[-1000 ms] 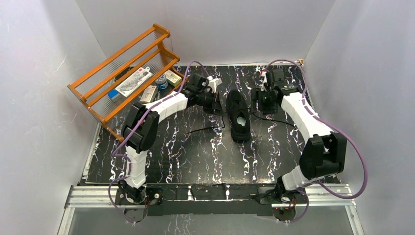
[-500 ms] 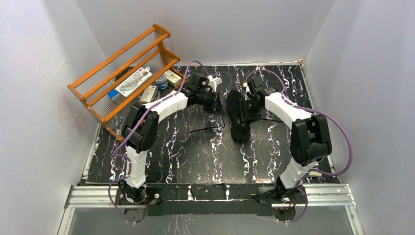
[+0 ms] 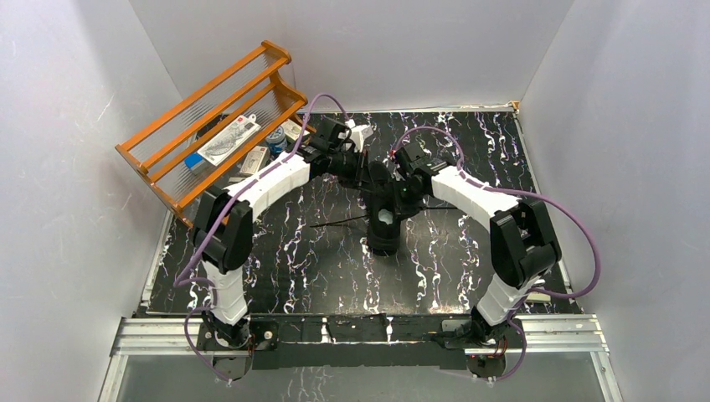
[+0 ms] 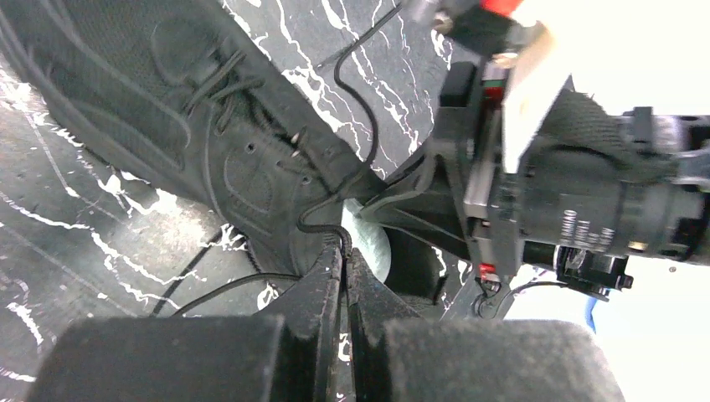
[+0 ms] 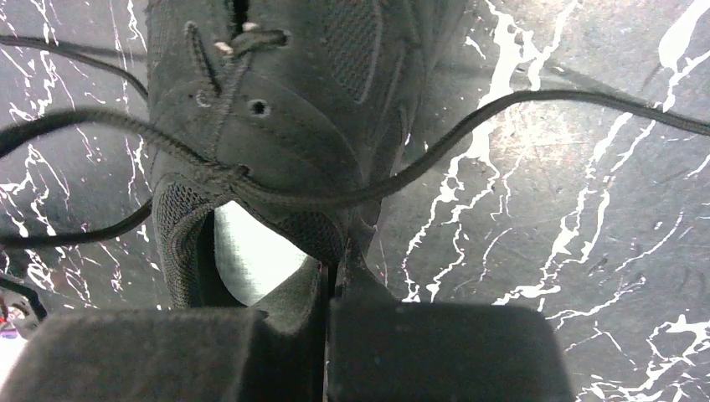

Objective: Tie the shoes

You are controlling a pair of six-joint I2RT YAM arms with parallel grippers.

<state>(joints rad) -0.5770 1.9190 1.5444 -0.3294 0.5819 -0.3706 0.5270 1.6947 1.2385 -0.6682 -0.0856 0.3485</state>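
Item: one black sneaker (image 3: 387, 236), lying on the black, white-veined desk (image 3: 469, 251) near its middle, between the two arms, opening upward. The overhead view alone gave the layout: both arms reached inward to meet over the far part of the sneaker, a thin lace strand (image 3: 335, 224) trailed left across the desk, and an orange rack (image 3: 209, 109) holding small packets stood at the far left corner. That view did not resolve either gripper's fingers. The left wrist view supplied them: the left gripper (image 4: 343, 251) had its fingers pressed together, pinching a black lace (image 4: 318, 224) that curled off the sneaker's collar just beside the pale insole (image 4: 373, 247); the right arm (image 4: 586, 209) filled the right side of that frame, close by. The right wrist view showed the right gripper (image 5: 328, 272) with fingers likewise pressed together at the collar rim beside the insole; whether anything lay between them could not be told. This view also showed a second lace (image 5: 469, 117) running slack from the eyelets across the upper and away over the desk to the right.
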